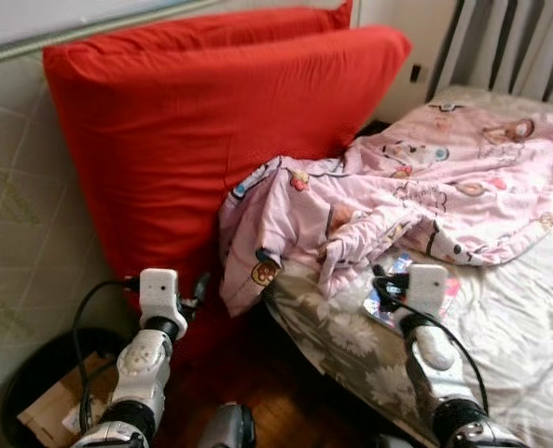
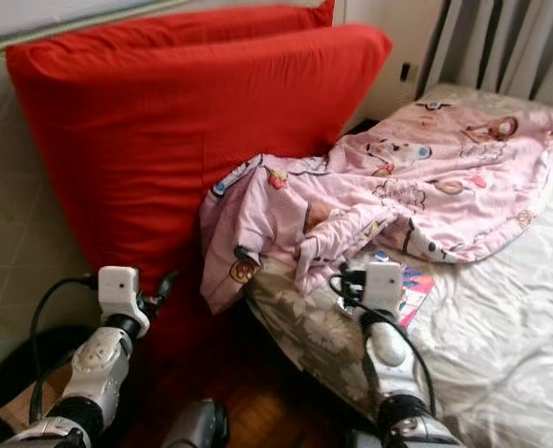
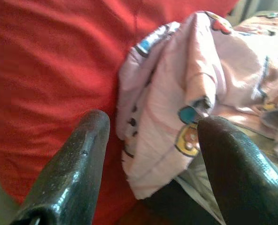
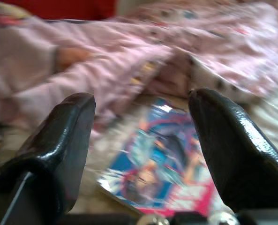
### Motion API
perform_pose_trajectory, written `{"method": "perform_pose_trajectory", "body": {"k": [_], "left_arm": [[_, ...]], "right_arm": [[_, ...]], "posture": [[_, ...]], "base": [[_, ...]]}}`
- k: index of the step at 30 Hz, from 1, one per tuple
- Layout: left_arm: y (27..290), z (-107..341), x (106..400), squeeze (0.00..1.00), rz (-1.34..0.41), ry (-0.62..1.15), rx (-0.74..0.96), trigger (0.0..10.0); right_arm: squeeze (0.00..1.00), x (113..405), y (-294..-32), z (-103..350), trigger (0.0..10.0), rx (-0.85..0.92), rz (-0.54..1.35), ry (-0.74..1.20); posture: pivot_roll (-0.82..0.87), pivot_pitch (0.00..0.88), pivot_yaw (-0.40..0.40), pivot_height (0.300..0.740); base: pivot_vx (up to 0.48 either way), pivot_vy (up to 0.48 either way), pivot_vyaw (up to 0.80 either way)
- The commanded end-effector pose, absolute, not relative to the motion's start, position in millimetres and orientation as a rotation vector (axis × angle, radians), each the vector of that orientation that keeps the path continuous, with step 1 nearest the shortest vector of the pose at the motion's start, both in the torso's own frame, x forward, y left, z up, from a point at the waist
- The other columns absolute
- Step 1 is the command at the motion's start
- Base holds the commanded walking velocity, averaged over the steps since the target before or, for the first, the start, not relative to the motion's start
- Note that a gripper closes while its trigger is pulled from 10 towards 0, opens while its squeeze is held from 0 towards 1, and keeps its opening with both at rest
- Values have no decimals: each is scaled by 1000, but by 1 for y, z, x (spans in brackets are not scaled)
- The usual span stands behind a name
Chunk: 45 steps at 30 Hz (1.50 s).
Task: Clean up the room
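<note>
A: While both arms reach forward, what's nearest?
B: The right end effector (image 4: 141,154), fingers spread wide and empty, hovers over a glossy comic book (image 4: 160,176) on the bed (image 1: 518,327). It's probably thin and slippery; pinch an edge.
A: And beyond?
B: The left end effector (image 3: 150,154), equally open, faces the pink quilt (image 1: 388,201) drooping beside the red cushion (image 1: 201,121). Soft, light; grab a fold.

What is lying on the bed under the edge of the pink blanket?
A colourful magazine lies on the bed sheet; its top edge meets the pink blanket, so any part underneath is hidden.
</note>
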<state>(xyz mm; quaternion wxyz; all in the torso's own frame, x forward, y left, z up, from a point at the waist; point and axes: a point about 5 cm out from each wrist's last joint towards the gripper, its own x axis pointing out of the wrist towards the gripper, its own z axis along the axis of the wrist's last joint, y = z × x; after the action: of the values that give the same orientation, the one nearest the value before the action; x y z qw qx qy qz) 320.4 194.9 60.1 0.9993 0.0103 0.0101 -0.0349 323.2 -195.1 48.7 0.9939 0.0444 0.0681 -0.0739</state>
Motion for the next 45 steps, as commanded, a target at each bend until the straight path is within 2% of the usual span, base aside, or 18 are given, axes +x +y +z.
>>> {"method": "perform_pose_trajectory", "body": {"k": [1, 8, 16, 21, 31, 45], "left_arm": [[194, 62, 322, 0, -75, 23, 10, 10000], [194, 61, 323, 0, -83, 26, 4, 10000], [193, 62, 323, 0, -86, 30, -2, 10000], [194, 62, 324, 0, -83, 32, -7, 10000], [193, 63, 325, 0, -80, 28, -8, 10000], [192, 64, 325, 0, -81, 26, -7, 10000]], "right_arm": [[0, 322, -200, 43, 10000, 125, -197, 187], [0, 318, -212, 38, 10000, 168, -278, 235], [0, 318, -208, 38, 10000, 137, -253, 229], [0, 319, -207, 38, 10000, 181, -254, 226], [0, 319, -206, 39, 10000, 179, -248, 217], [0, 322, -191, 41, 10000, 110, -128, 197]], "posture": [[26, 21, 11, 595], [25, 23, 13, 595], [26, 22, 14, 595], [27, 25, 15, 595], [28, 24, 15, 595], [28, 15, 14, 595]], "base": [[0, 0, 0], [0, 0, 0], [0, 0, 0], [0, 0, 0], [0, 0, -766], [0, 0, 0]]}}
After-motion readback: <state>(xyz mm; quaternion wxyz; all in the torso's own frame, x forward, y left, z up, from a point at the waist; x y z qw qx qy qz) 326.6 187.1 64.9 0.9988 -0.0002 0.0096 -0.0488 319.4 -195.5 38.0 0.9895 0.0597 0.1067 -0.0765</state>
